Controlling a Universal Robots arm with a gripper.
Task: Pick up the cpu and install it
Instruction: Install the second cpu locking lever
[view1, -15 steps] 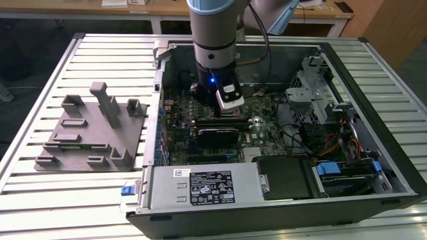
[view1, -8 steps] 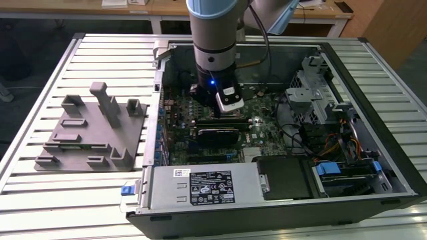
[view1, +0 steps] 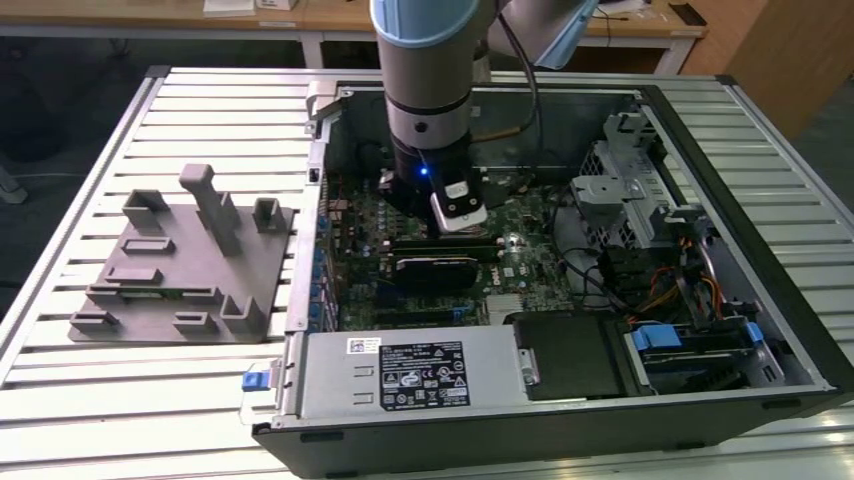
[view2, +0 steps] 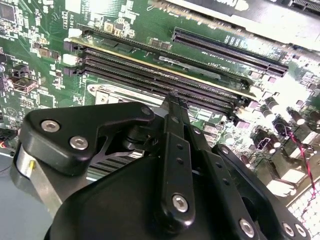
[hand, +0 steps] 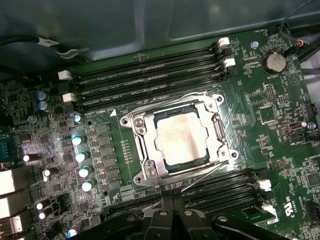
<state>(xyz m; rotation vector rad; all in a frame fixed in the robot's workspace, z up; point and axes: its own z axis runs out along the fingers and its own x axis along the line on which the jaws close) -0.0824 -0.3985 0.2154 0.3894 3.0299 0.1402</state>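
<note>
the cpu (hand: 180, 137) lies seated in its socket (hand: 145, 165); fingers (view2: 175, 145) look clenched on nothing, so lift straight up without nudging it.

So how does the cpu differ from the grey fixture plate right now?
The cpu is a small flat silver square; the grey fixture plate is far larger, with upright posts. The cpu lies inside the metal socket frame on the green board in the computer case; the fixture plate sits outside it on the slatted table. The gripper hangs over the board. Both lie level.
</note>
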